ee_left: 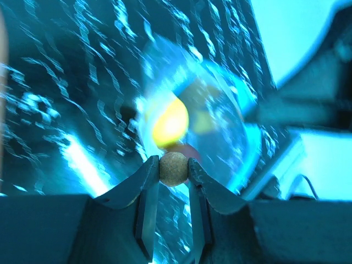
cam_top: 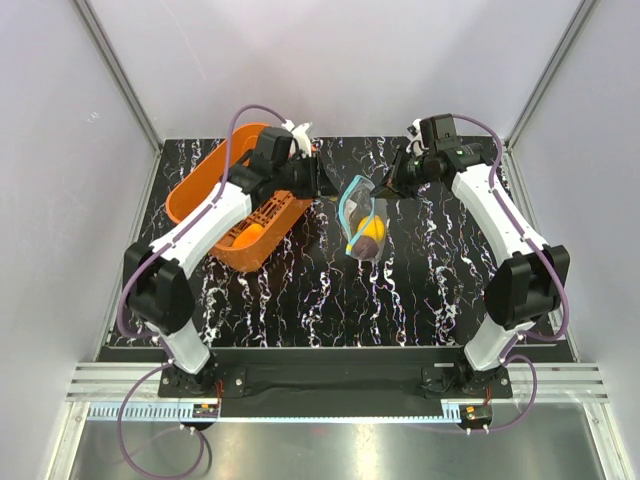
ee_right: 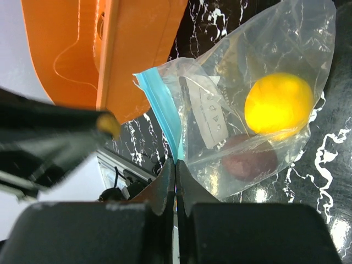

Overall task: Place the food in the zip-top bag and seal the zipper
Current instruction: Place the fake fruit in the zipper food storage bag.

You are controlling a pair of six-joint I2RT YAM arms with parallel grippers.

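zip-top bag (cam_top: 362,222) sat on the worktop (cam_top: 300,300) between my arms, with a yellow piece (ee_right: 279,103) and a dark piece (ee_right: 250,160) inside. my right end effector (ee_right: 175,165) was pinched closed on the zipper (ee_right: 162,107). my left end effector (ee_left: 174,165) gripped a small tan ball (ee_left: 174,169). i judged it best to hold the mouth wide and release well inside.

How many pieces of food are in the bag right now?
2: a yellow one and a dark purple one below it in the right wrist view. The label may hide more.
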